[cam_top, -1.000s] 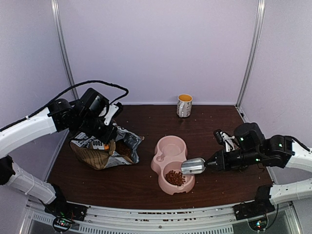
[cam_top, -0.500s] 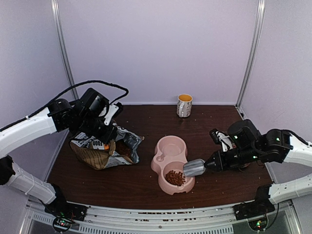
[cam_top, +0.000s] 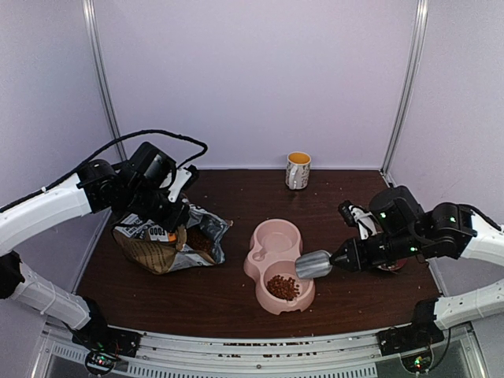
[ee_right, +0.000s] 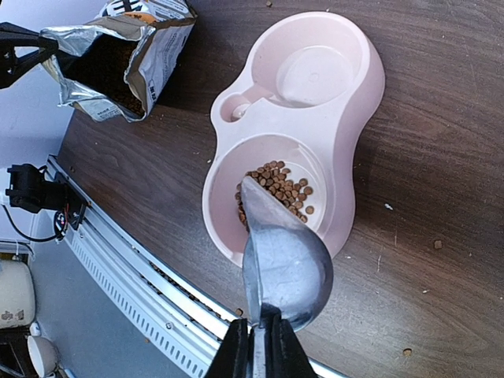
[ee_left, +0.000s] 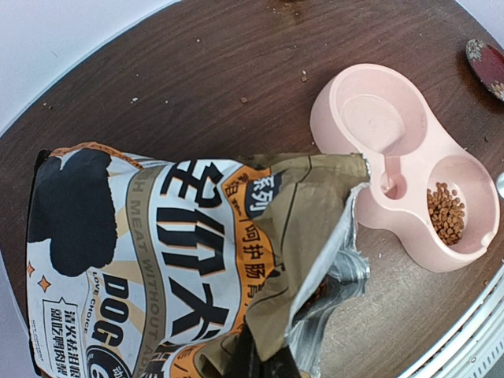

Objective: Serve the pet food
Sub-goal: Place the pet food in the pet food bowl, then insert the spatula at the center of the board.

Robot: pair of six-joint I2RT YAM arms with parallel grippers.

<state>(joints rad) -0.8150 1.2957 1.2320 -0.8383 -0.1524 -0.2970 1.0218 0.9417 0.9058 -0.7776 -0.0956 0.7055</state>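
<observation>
Right wrist: right claw [ee_right: 256, 335] clamped on scoop [ee_right: 285, 264], pet food [ee_right: 277, 189] at tip; left claw [ee_left: 264, 361] pinching bag [ee_left: 157, 236].

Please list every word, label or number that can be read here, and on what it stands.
"DOG": on the food bag, left wrist view.
"LOVE CHOICE": same bag.
"全价犬", large black characters: same bag.
Smaller bag print and the mug's pattern: too small to read.
</observation>
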